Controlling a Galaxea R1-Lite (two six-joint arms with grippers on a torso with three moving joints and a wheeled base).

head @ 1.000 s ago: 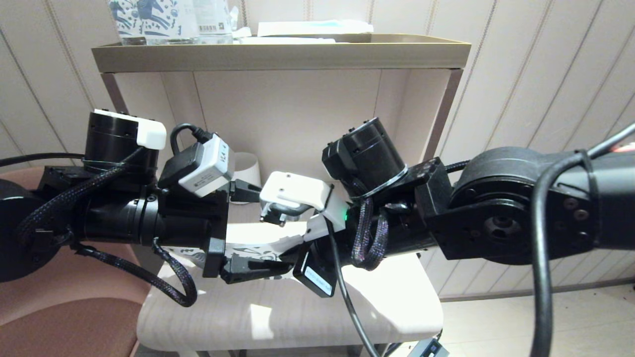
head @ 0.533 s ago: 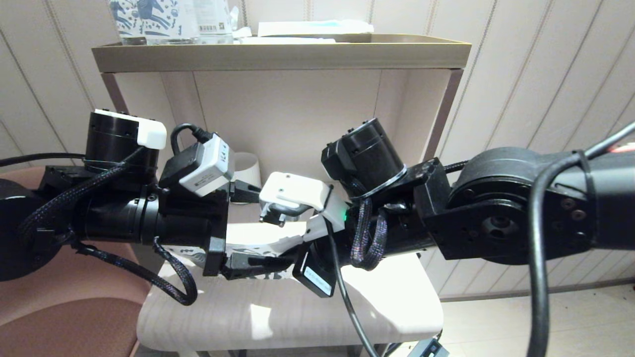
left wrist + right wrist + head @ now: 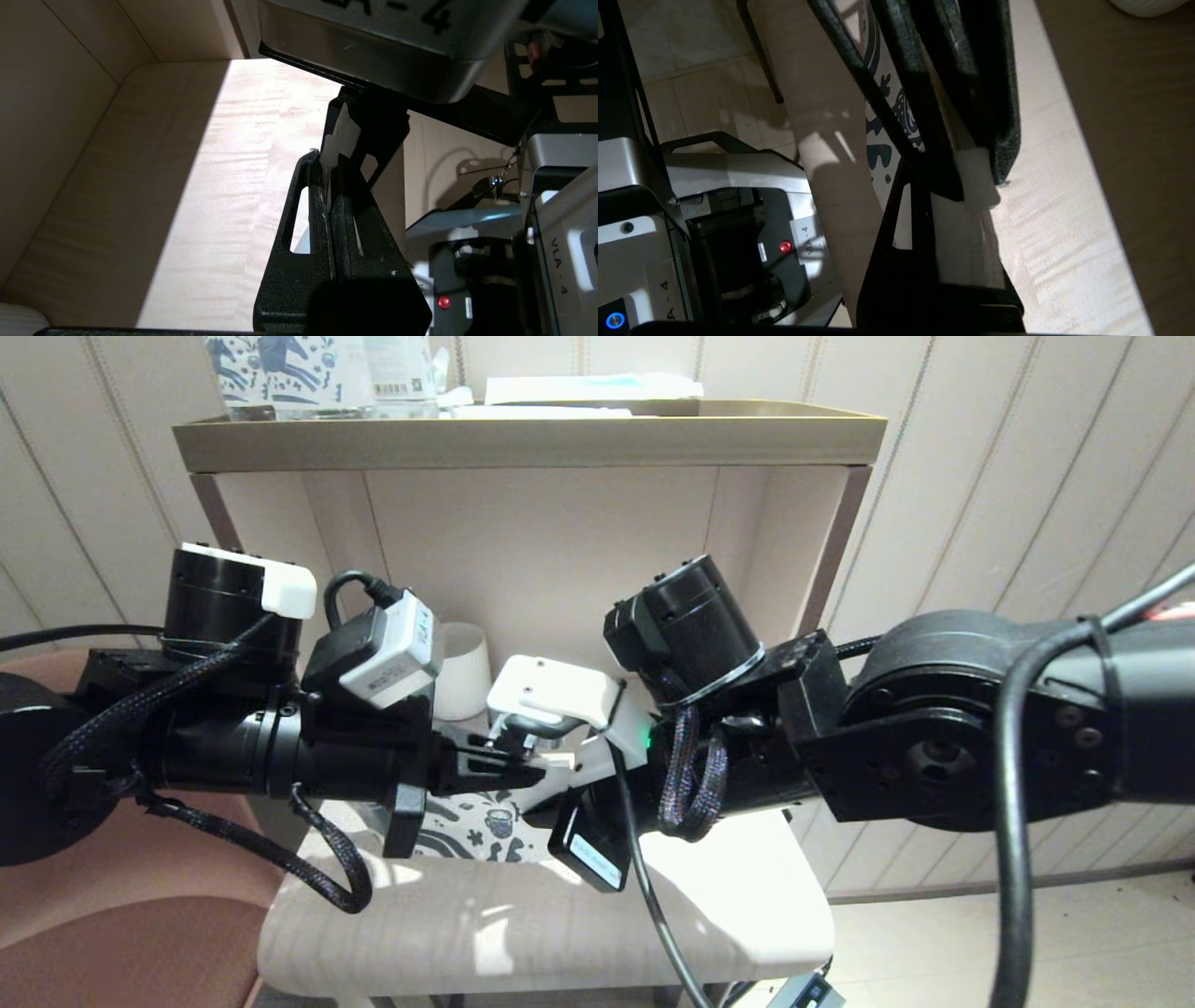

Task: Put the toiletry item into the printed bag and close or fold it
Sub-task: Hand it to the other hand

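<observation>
Holding: both grippers meet above the pale shelf, each at the top edge of the bag.
Left gripper: comes in from the robot's left with its jaws pressed together on the bag's thin white top edge; the left wrist view shows only a sliver of white between the fingers.
Right gripper: comes in from the robot's right, mostly hidden in the head view behind its camera mount; in the right wrist view its jaws are closed on a small white tab at the bag's edge.
Bag: standing on the shelf below the two grippers, its dark blue cup and flower print facing the head camera.
Toiletry item: cannot be made out in any view.
Mug: stands on the shelf behind the left gripper, apart from the bag.
Printed packs: upright on the tray above.
</observation>
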